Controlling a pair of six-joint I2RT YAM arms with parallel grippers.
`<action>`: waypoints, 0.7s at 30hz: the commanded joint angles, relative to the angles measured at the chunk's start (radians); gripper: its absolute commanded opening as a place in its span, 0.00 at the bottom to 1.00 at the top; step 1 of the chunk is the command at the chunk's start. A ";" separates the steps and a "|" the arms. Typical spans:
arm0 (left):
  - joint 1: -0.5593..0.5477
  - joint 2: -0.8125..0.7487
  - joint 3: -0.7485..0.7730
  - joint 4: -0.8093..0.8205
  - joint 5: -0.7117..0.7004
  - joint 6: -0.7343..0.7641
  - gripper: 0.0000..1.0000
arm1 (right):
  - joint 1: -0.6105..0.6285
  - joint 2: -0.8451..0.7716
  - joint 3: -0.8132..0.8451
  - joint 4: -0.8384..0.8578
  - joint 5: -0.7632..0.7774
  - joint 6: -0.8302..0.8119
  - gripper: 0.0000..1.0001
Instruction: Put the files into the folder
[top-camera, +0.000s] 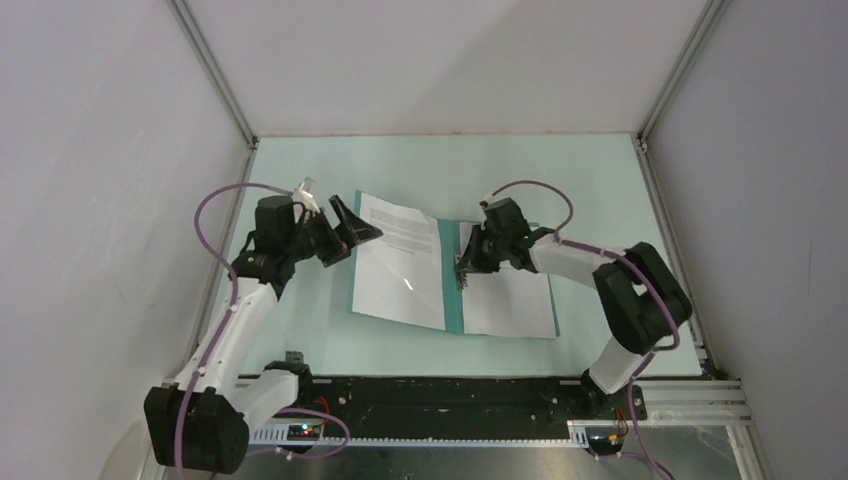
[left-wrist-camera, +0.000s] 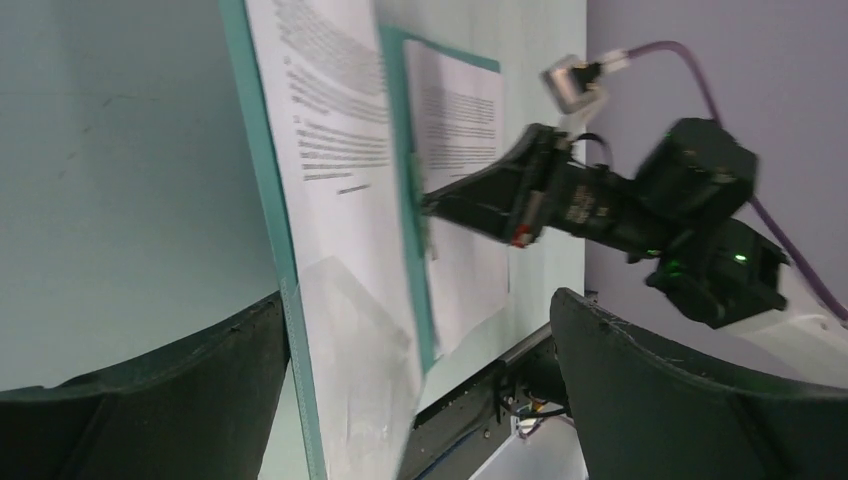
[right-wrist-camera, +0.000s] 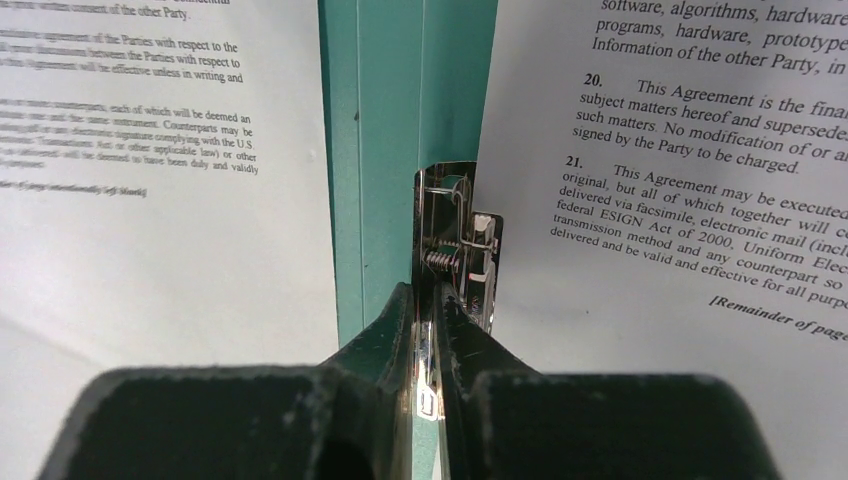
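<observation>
The teal folder (top-camera: 451, 290) lies open on the table. One printed white sheet (top-camera: 400, 265) lies on its left half, the other sheet (top-camera: 510, 300) on its right half. My right gripper (top-camera: 462, 268) is at the spine, shut on the lever of the metal clip (right-wrist-camera: 455, 245), with its fingertips (right-wrist-camera: 402, 312) pinching the lever upright beside the right sheet (right-wrist-camera: 680, 200). My left gripper (top-camera: 355, 228) is open and empty, held above the folder's left edge (left-wrist-camera: 262, 150). In the left wrist view the left sheet (left-wrist-camera: 330, 120) shows between its fingers (left-wrist-camera: 200, 380).
White walls and aluminium frame posts (top-camera: 215, 75) enclose the pale green table (top-camera: 500, 170). A black rail (top-camera: 440, 395) with wiring runs along the near edge by the arm bases. The right arm's purple cable (top-camera: 535, 190) loops above the folder.
</observation>
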 joint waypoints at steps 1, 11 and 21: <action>-0.081 -0.036 0.072 0.013 -0.090 -0.042 1.00 | 0.085 0.086 0.042 0.140 0.076 0.105 0.00; -0.416 0.111 0.287 0.010 -0.423 -0.047 1.00 | 0.163 0.132 0.101 0.199 0.058 0.200 0.24; -0.643 0.322 0.438 0.009 -0.611 -0.028 1.00 | -0.029 -0.255 -0.075 -0.011 0.136 0.181 0.58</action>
